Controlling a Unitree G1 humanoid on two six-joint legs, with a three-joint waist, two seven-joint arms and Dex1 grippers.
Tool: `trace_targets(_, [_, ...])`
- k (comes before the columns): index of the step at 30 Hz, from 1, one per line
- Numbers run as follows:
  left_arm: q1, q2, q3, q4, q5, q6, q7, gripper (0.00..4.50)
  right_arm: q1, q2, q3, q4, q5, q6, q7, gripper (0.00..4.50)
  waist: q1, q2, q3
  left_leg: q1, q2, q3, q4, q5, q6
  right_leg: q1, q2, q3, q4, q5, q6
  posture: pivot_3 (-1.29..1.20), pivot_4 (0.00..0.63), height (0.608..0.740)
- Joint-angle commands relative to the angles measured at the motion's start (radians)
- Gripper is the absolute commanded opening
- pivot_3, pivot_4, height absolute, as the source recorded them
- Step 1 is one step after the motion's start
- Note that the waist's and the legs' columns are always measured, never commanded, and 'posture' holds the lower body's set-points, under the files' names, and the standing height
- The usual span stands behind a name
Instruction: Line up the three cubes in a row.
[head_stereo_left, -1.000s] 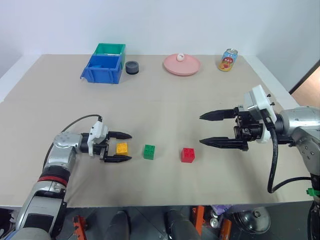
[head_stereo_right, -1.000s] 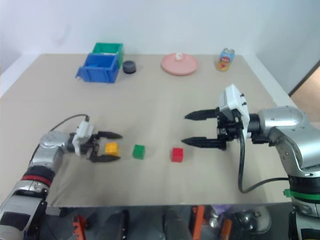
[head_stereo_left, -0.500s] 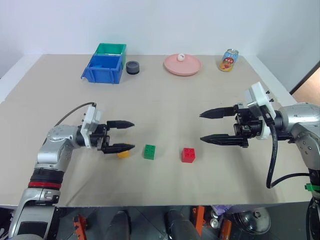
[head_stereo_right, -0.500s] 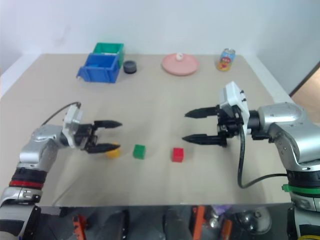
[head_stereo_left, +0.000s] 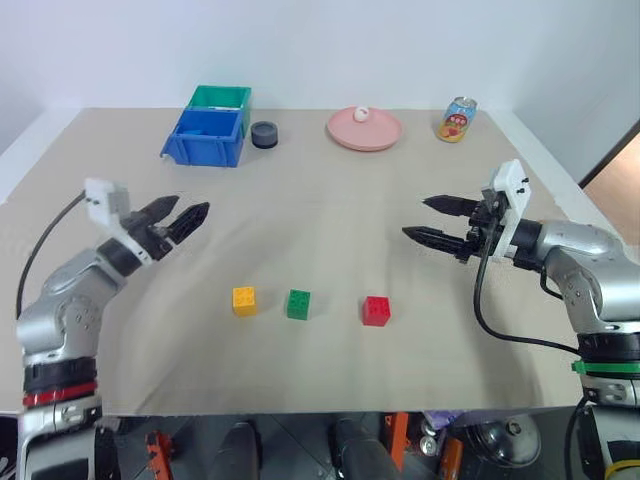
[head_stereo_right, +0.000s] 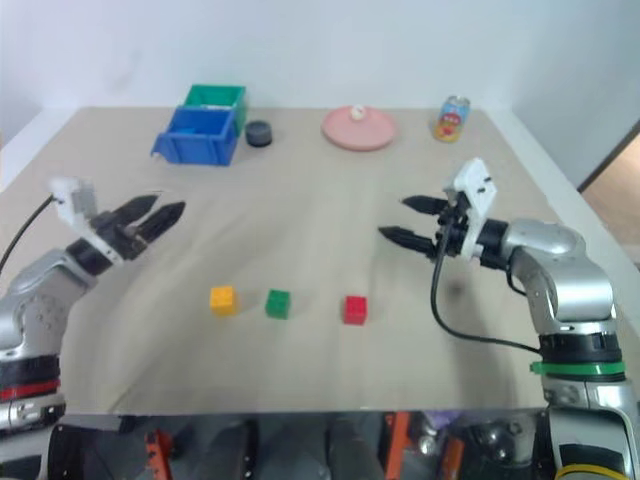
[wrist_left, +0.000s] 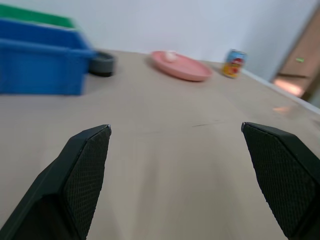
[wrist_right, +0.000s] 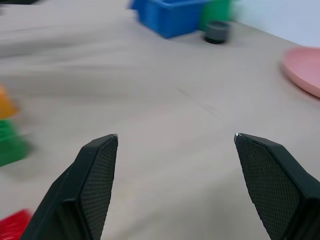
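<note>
Yellow cube (head_stereo_left: 244, 300), green cube (head_stereo_left: 298, 304), red cube (head_stereo_left: 376, 310), one row, apart

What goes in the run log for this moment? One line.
cubes: yellow, green, red in row | left gripper: open, empty | right gripper: open, empty

Cubes: yellow cube (head_stereo_left: 244, 300), green cube (head_stereo_left: 298, 304) and red cube (head_stereo_left: 376, 310) sit in a row on the table (head_stereo_left: 330, 200), apart from one another.
Left gripper (head_stereo_left: 186, 219): raised at the left, fingers parted, empty.
Right gripper (head_stereo_left: 430, 219): at the right, fingers parted, empty.
Far edge: blue bin (head_stereo_left: 206, 138), green bin (head_stereo_left: 222, 98), pink plate (head_stereo_left: 364, 130), can (head_stereo_left: 456, 120).
</note>
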Motion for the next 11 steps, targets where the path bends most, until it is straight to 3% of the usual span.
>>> trace_targets(1, [0.086,-0.043,0.057,-0.161,-0.03,-0.003,0.111,4.32,0.028,0.059,-0.111,0.017,-0.024,-0.033,-0.182,3.85,0.001,0.0,0.0,0.0,0.0,0.0,0.0,0.0,0.0,0.0,0.0,0.0,0.0,0.0,0.0,0.0,0.15,0.74])
trace_targets(6, [0.182,-0.126,0.055,-0.255,-0.008,-0.026,0.248,4.32,0.091,0.163,-0.175,-0.004,-0.025,-0.029,-0.346,3.85,0.001,-0.001,0.0,0.001,0.0,0.0,0.0,0.003,-0.003,0.001,0.0,0.0,0.0,0.001,-0.003,0.0,0.15,0.74])
trace_targets(11, [0.199,-0.145,0.01,-0.262,0.015,-0.002,0.31,4.32,0.115,0.246,-0.179,-0.019,-0.028,-0.042,-0.439,3.85,-0.002,-0.001,0.0,0.005,0.0,0.001,0.004,0.004,-0.003,0.005,0.0,0.001,0.0,0.003,-0.004,0.0,0.15,0.74])
